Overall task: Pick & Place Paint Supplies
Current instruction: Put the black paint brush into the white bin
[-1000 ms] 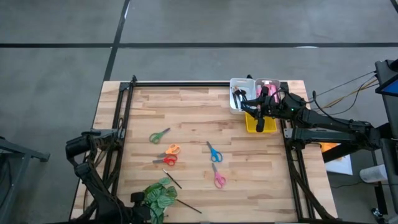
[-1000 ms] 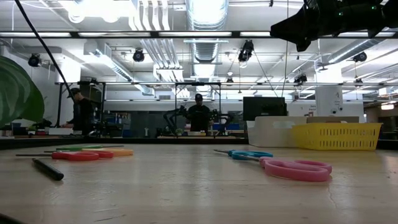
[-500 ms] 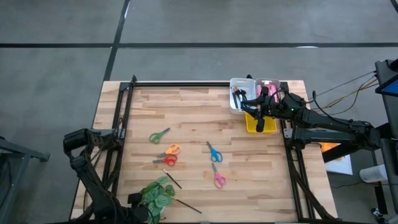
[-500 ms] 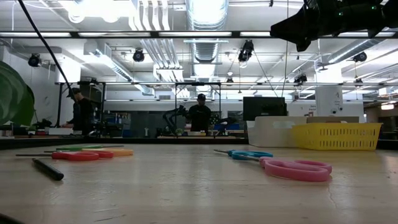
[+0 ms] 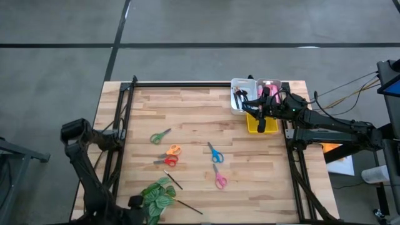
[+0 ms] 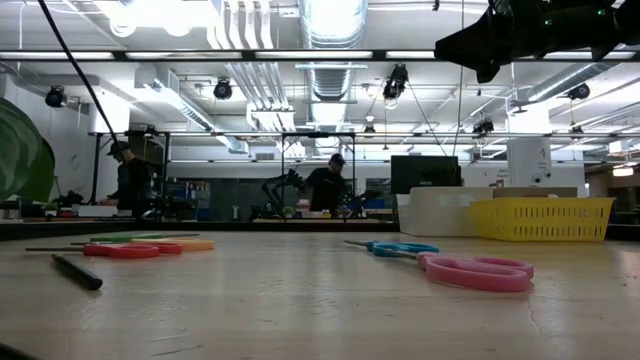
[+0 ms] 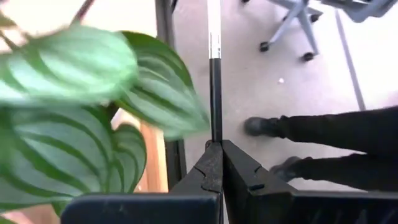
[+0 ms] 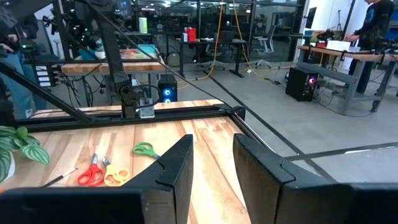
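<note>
My left gripper [image 5: 133, 202] is at the table's near left corner, beside the green leafy plant [image 5: 156, 197], and is shut on a thin dark-handled brush [image 7: 214, 74]. My right gripper [image 8: 211, 158] is open and empty above the bins at the far right [image 5: 261, 106]. Green [image 5: 160, 136], orange [image 5: 171, 150], red [image 5: 167, 161], blue [image 5: 215, 152] and pink [image 5: 219, 178] scissors lie flat on the table. Two more brushes [image 5: 173, 180] [image 5: 189, 207] lie near the plant. Pink tubes [image 5: 269, 84] sit in a bin. My left gripper pinches the brush's dark handle [image 7: 215, 127] between its two fingertips. The brush runs along the fingers and sticks straight out past them, its silver ferrule [image 7: 214, 45] farther out. Whether any of it rests on the table I cannot tell.
A white bin [image 5: 242, 94] and a yellow basket [image 5: 255, 122] stand at the far right under my right arm. Black frame rails run along the table's left [image 5: 122, 125] and right [image 5: 294, 156] edges. A person's legs [image 7: 323, 130] stand on the floor beyond the table edge.
My left arm has lifted my left gripper higher above the table. The plant's leaf in the low view has drawn back to the left. My right arm has kept still.
</note>
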